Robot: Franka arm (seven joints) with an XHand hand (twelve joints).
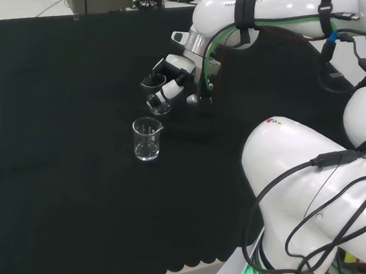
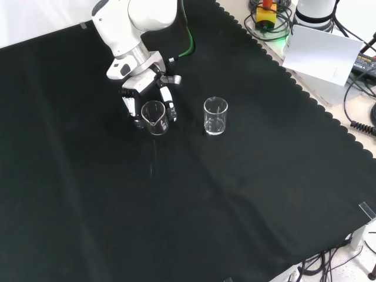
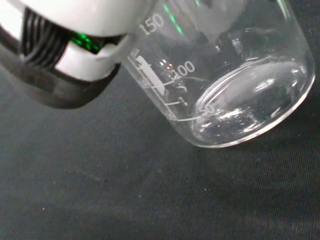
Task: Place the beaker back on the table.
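A: Beaker [image 2: 154, 116] status? Where's it sitting rn?

B: Not sitting. The hand [image 2: 147, 97] is holding it, fingers [image 2: 169, 108] curling round the glass on both sides. Front view: it's hanging at abt 11 o'clock of the cloth's [image 2: 194, 200] middle, mouth and spout tipping toward the camera.

A: Touching the cloth?

B: Can't tell for sure. Wrist view is showing the beaker [image 3: 225, 85] tilting, base rim hovering close over the cloth [image 3: 125, 190], a thin dark gap seeming to run under it. A white and black fingertip [image 3: 75, 75] is pressing on the wall beside the printed scale.

A: Anything in it?

B: Looking empty, clear glass w/ white markings.

A: Other ware nearby?

B: One more: a second beaker [image 2: 215, 116] standing upright on the cloth, at 3 o'clock of the held one in front view, near but apart. Head view: that second beaker [image 1: 147, 138] is standing at abt 6 o'clock of the hand [image 1: 165, 85], not touching it. Also looking empty.

A: Arm?

B: White arm [image 2: 132, 26] is coming in from 12 o'clock in front view; head view has its big links [image 1: 312, 185] sitting at 3 to 5 o'clock, w/ black cables running over them
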